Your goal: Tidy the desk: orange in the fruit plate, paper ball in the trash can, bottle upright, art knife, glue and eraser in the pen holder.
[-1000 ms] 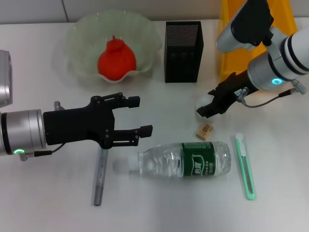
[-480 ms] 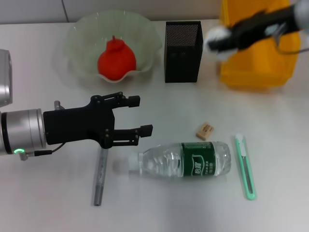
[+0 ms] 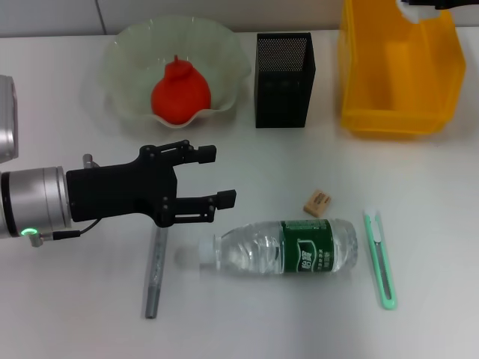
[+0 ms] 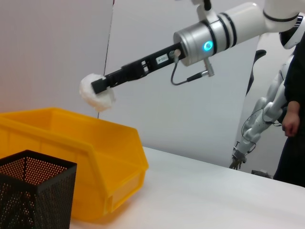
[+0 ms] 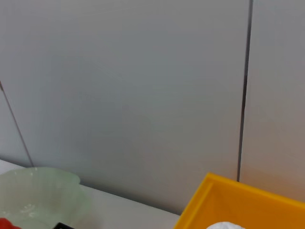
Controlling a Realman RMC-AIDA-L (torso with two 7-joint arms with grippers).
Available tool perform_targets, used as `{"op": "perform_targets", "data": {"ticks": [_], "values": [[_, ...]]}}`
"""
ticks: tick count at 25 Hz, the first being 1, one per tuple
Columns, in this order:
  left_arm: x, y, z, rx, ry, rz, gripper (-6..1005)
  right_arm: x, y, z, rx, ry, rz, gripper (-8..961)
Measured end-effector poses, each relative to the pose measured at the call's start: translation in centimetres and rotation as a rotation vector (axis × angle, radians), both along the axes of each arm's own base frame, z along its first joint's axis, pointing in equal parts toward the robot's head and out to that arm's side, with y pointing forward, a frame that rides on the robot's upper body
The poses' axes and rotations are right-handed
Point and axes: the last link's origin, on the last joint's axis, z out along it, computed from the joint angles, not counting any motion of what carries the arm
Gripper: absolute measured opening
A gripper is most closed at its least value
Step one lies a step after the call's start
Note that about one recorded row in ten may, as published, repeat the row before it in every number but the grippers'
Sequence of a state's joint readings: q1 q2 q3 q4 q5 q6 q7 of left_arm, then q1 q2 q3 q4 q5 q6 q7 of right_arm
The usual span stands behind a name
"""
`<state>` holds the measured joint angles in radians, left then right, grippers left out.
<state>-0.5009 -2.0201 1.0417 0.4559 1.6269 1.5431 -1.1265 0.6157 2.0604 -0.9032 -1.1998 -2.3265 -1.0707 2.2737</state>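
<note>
The orange (image 3: 179,93) lies in the fruit plate (image 3: 131,52). On the desk (image 3: 67,314) the bottle (image 3: 288,247) lies on its side, with the eraser (image 3: 317,203) just behind it, the art knife (image 3: 380,258) to its right and the glue (image 3: 155,273) to its left. My left gripper (image 3: 218,176) hovers open above the glue's upper end. In the left wrist view my right gripper (image 4: 100,88) is shut on the paper ball (image 4: 96,95), high above the trash can (image 4: 95,143). The pen holder (image 3: 284,78) stands between plate and bin.
A grey wall panel rises behind the desk. The trash can (image 3: 400,75) sits at the back right corner. Only a dark tip of the right arm (image 3: 438,3) shows at the head view's top edge.
My right gripper lifted the paper ball from the desk near the eraser and carried it back and up over the trash can. The left arm stayed put.
</note>
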Motion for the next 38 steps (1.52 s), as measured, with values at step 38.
{"op": "perform_targets", "data": {"ticks": [38], "values": [[0.2,0.5,0.5,-0.017,0.007,0.009,822,5.9,-11.7,-3.9,-0.275,0.483,0.538,837]]}}
